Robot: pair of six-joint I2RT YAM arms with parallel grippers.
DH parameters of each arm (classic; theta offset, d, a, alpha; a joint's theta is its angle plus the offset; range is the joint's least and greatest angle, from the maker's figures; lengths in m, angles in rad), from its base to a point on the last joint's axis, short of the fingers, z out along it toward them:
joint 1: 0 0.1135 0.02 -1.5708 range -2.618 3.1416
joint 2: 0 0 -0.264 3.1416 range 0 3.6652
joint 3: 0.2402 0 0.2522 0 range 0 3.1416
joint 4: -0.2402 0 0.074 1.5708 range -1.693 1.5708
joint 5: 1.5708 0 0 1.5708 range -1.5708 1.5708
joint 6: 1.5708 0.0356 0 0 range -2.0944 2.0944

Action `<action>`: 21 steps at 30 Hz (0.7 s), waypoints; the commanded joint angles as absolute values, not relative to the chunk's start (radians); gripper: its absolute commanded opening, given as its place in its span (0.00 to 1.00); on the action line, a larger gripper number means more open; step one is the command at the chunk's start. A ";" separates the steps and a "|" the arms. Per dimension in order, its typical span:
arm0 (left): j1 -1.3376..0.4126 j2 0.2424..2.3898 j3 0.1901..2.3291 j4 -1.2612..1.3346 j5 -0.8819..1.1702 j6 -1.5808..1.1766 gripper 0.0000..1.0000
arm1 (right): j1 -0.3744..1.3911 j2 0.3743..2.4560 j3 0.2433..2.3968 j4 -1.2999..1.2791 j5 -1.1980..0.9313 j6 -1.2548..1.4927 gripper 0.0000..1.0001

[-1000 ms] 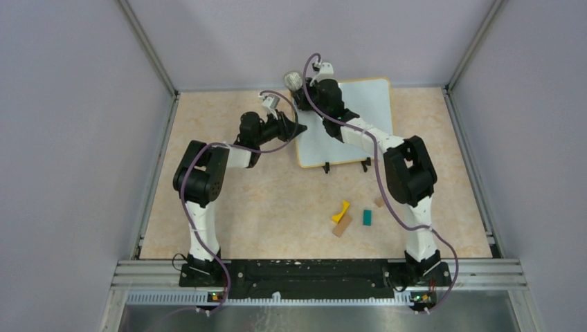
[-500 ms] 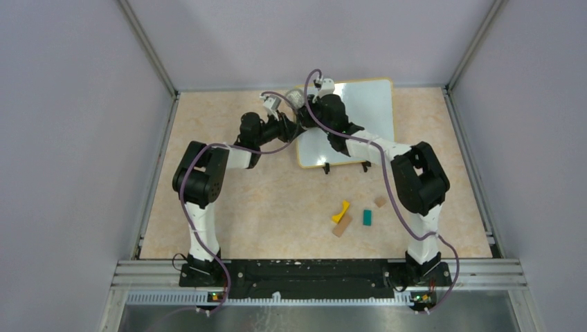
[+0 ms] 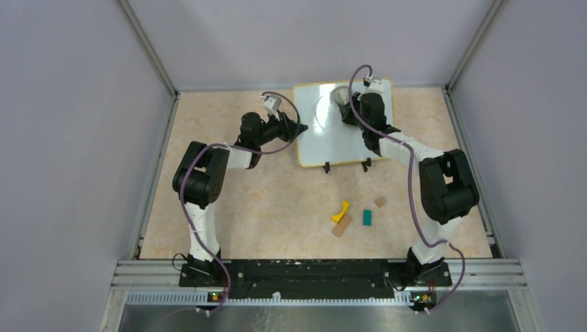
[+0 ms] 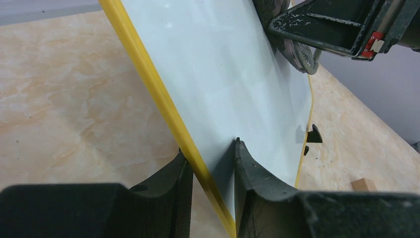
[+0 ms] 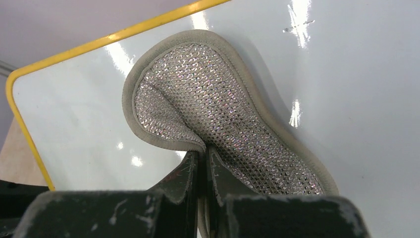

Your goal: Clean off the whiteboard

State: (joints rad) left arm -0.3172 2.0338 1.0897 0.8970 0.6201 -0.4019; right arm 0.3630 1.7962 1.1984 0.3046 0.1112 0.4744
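The whiteboard, white with a thin yellow frame and black clip feet, stands at the back of the table. My left gripper is shut on its left edge; in the left wrist view my left gripper has one finger on each side of the yellow frame. My right gripper is shut on a grey mesh cloth and presses it flat against the upper part of the board. The cloth also shows in the top view. The board's face looks white, with no writing visible.
A yellow piece, a tan block, a teal block and a small brown block lie on the table in front of the board. Grey walls enclose the table on three sides.
My right gripper has swept the cloth to the right, from the board's upper left corner to its upper middle. The left gripper has kept its hold on the board's left edge.
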 commanded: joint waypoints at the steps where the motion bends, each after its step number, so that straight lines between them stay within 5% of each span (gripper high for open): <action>1: -0.304 2.039 1.066 0.814 0.460 -0.181 0.00 | 0.335 1.803 1.228 0.245 0.226 0.415 0.00; 14: -0.304 2.037 1.065 0.811 0.457 -0.178 0.00 | 0.544 1.928 1.435 0.248 0.154 0.375 0.00; 21: -0.304 2.033 1.056 0.819 0.455 -0.182 0.00 | 0.565 1.772 1.283 0.274 0.164 0.385 0.00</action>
State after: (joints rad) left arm -0.3183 2.0281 1.0851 0.8928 0.6128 -0.3885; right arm 0.5591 1.8904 1.3693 0.2611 0.1734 0.3855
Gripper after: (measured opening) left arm 0.347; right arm 0.026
